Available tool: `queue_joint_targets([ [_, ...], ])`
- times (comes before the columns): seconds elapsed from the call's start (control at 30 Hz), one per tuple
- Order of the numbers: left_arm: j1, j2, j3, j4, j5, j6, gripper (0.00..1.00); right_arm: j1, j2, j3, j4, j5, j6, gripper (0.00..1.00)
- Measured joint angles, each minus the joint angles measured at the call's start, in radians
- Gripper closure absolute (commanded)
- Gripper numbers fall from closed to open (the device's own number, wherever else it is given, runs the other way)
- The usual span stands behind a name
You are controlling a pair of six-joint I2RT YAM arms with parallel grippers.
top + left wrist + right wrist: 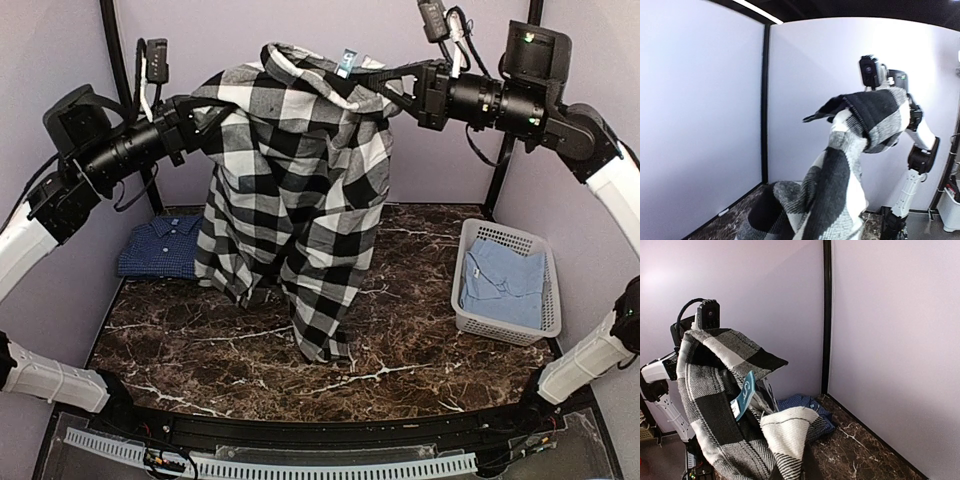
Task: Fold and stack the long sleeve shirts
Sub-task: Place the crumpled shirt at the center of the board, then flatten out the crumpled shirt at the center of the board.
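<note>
Now the left gripper (205, 125) and right gripper (398, 88) each pinch a shoulder of the black-and-white checked cloth shirt (290, 200), which hangs over the marble table (420, 350). Draw it taut and level, then lay it flat beside the folded dark-blue shirt (160, 246).

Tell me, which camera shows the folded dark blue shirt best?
The top external view: the dark blue shirt lies folded at the far left of the table, nearly whole. The right wrist view catches only a corner of it behind the checked shirt. The left wrist view misses it.
</note>
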Motion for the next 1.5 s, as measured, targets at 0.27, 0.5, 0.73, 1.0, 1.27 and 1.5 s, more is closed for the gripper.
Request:
queue_joint_targets([
  [0.27, -0.048, 0.005, 0.181, -0.109, 0.101, 0.033, 1.00, 0.024, -0.075, -0.009, 0.048, -0.064, 0.000, 1.00],
  [0.5, -0.018, 0.071, 0.237, -0.232, -0.039, 0.025, 1.00, -0.035, 0.008, 0.055, 0.013, 0.007, 0.025, 1.00],
  [0.73, 0.259, 0.378, 0.171, -0.217, 0.098, -0.114, 0.79, -0.273, 0.330, 0.042, 0.057, -0.101, 0.119, 0.85],
  [1.0, 0.356, 0.834, 0.165, -0.303, 0.061, -0.248, 0.28, -0.405, 0.824, 0.153, -0.035, -0.027, 0.201, 0.29],
  [1.27, 0.339, 0.607, 0.001, -0.319, 0.013, -0.284, 0.27, -0.358, 0.600, -0.170, -0.016, 0.078, 0.224, 0.28],
  [1.5, 0.194, 0.400, -0.283, -0.307, -0.027, -0.336, 0.29, -0.238, 0.304, -0.555, 0.062, 0.171, 0.249, 0.30],
])
